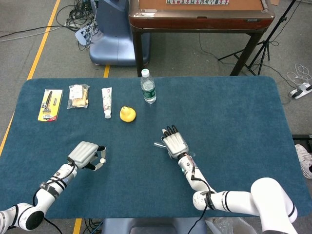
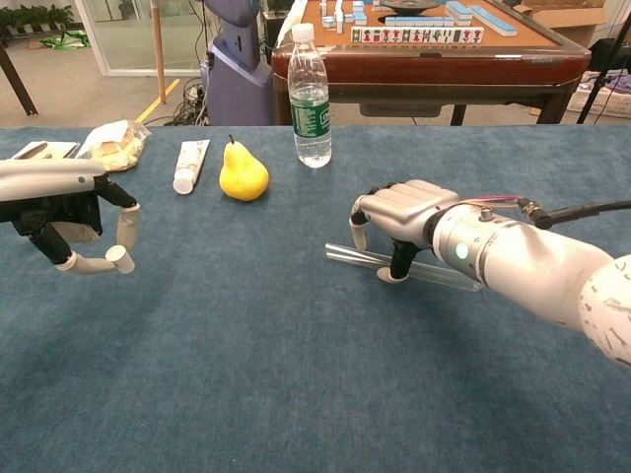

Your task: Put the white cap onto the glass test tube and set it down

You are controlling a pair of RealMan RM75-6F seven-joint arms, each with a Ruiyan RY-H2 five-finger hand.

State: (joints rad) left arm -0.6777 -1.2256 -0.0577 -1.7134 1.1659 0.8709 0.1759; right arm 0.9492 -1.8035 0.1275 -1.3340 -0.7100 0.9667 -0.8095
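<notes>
The white cap (image 2: 120,259) is sitting pinched at the tips of the left hand (image 2: 61,212), whose fingers (image 2: 126,225) are curling around it, just above the blue counter (image 2: 246,374) at the near left; the glass test tube (image 2: 414,268) is lying flat on the counter toward the right, under the right hand (image 2: 406,217); that hand's fingers (image 2: 399,261) are arching down onto the tube, though whether they are actually gripping it I cannot tell; a water bottle (image 2: 311,94), a yellow pear (image 2: 243,173) and a white tube (image 2: 188,165) are standing or lying along the far side.
</notes>
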